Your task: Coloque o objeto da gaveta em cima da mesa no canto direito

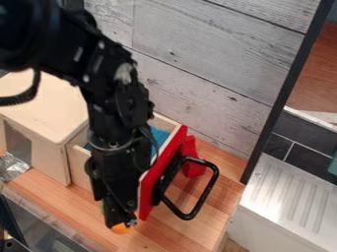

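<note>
A: Where is the object to be moved?

B: A small orange and green object [119, 229] shows right at the tip of the black gripper [123, 220], orange below the jaws, a sliver of green on their left in view. I take it to be the drawer's object.

A: Are the jaws closed on it?

B: I cannot tell how far apart they are, or whether they grip it. The arm's dark body covers most of it, so its long axis is unclear too.

A: And the right corner?

B: The wooden tabletop [204, 216] extends right of the jaws, past the open drawer's red front [146, 197] and black loop handle [209, 189]. The next move probably needs height to clear both. The arm also hides much of the blue drawer interior [158, 135].
</note>
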Motion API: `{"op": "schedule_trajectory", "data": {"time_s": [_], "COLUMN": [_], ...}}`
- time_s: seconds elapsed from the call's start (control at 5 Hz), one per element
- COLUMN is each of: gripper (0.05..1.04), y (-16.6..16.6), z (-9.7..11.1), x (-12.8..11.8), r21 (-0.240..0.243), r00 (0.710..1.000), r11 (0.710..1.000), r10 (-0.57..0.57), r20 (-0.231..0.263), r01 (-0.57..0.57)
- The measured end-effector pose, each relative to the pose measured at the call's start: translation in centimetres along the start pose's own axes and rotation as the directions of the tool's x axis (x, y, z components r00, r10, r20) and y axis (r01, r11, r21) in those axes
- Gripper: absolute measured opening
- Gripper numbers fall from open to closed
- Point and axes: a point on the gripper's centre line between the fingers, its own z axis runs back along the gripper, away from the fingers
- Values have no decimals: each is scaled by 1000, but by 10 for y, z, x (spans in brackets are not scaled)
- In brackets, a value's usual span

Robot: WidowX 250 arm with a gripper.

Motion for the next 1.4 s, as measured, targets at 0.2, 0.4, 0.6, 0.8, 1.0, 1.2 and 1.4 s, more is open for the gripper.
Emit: {"op": "schedule_trajectory", "data": {"time_s": [0.2,0.4,0.6,0.8,1.0,1.2,1.4], "gripper": [560,561,561,560,561,561,560], "y": [3,-2,-13,-27,-31,-29,-27], "z": [-17,-24,-27,-30,-39,-46,-58], "x": [5,10,12,8,2,6,13], "r21": [20,22,-1,-20,-19,-13,-1], "r00": [1000,998,994,989,987,986,989], "r11": [1000,999,995,991,991,989,991], "r10": [-14,-47,-100,-134,-136,-145,-132], "r20": [-18,-32,-43,-61,-89,-77,-70], "r01": [14,48,100,133,134,144,132]}}
